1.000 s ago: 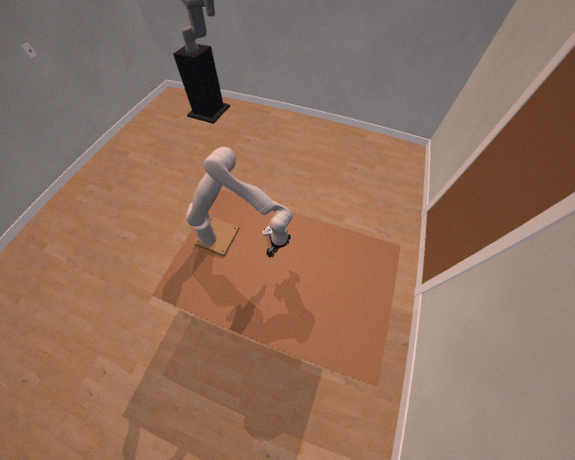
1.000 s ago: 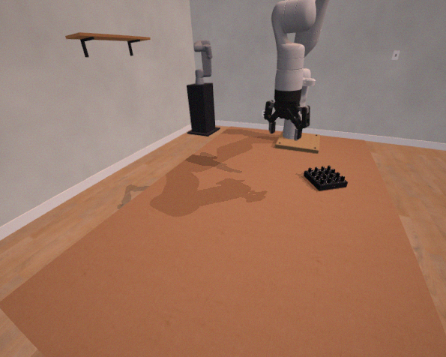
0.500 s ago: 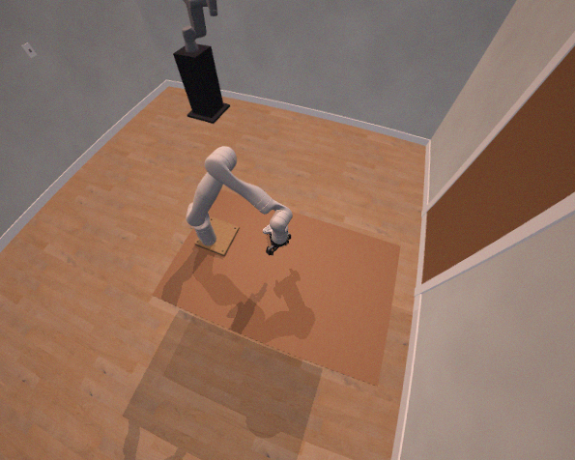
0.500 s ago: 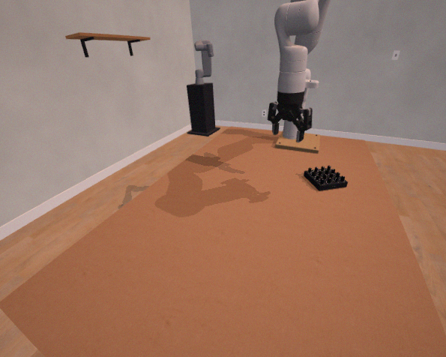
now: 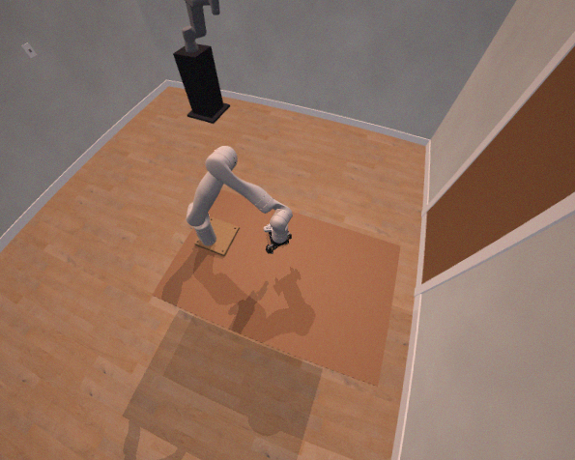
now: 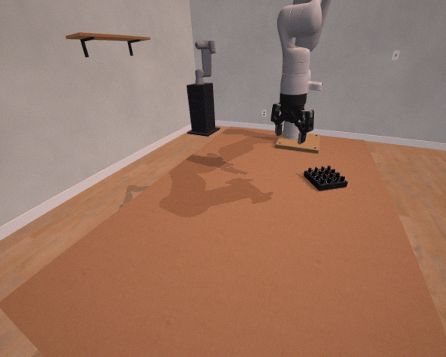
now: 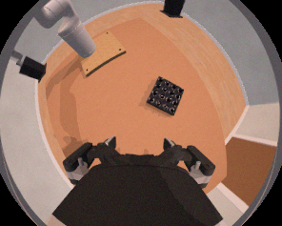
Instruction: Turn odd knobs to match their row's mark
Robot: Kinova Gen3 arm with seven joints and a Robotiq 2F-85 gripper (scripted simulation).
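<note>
The knob box [image 6: 325, 180] [image 7: 165, 96] is a small black square box with rows of black knobs. It stands flat on the brown table top [image 6: 253, 250] [image 7: 117, 108]. The knob lines and printed names are too small to read. My gripper [image 6: 290, 136] [image 7: 139, 142] [image 5: 273, 246] is open and empty. It points down and hangs well above the table, apart from the box; in the exterior view it is up and to the left of the box. In the top view I cannot make out the box.
The arm's wooden base plate [image 6: 311, 145] [image 5: 228, 236] [image 7: 107, 51] lies on the table behind the box. A black pedestal [image 6: 202, 107] [image 5: 200, 84] [image 7: 174, 1] bearing a second arm stands by the far wall. A wall shelf [image 6: 107, 37] hangs high on the left.
</note>
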